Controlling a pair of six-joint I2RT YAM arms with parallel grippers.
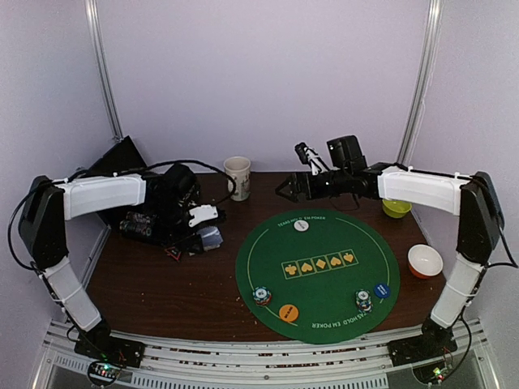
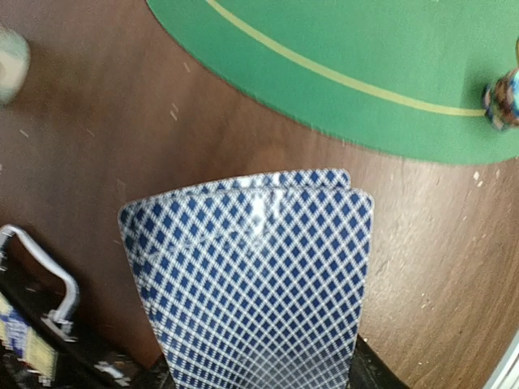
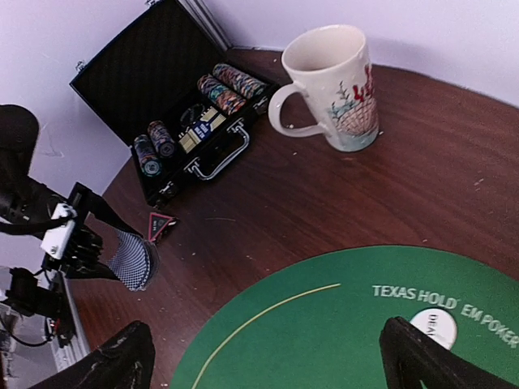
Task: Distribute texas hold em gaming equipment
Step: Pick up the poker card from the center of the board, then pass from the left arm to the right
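Observation:
My left gripper (image 1: 209,235) is shut on a small stack of blue-and-white diamond-backed playing cards (image 2: 251,275), held just above the brown table left of the green poker mat (image 1: 316,267). The cards hide its fingertips; the right wrist view also shows these cards (image 3: 130,258) in that gripper. On the mat lie a white dealer disc (image 1: 302,225), an orange disc (image 1: 289,312), a blue disc (image 1: 382,290) and two chip stacks (image 1: 261,296) (image 1: 364,301). My right gripper (image 1: 288,188) hovers open and empty over the mat's far edge, its fingers (image 3: 109,365) wide apart.
An open black case (image 3: 170,105) with chip rows stands at the back left, a small red triangular piece (image 3: 160,224) before it. A beige mug (image 1: 238,177) stands behind the mat. A yellow-green bowl (image 1: 396,207) and an orange-rimmed bowl (image 1: 425,261) sit at the right.

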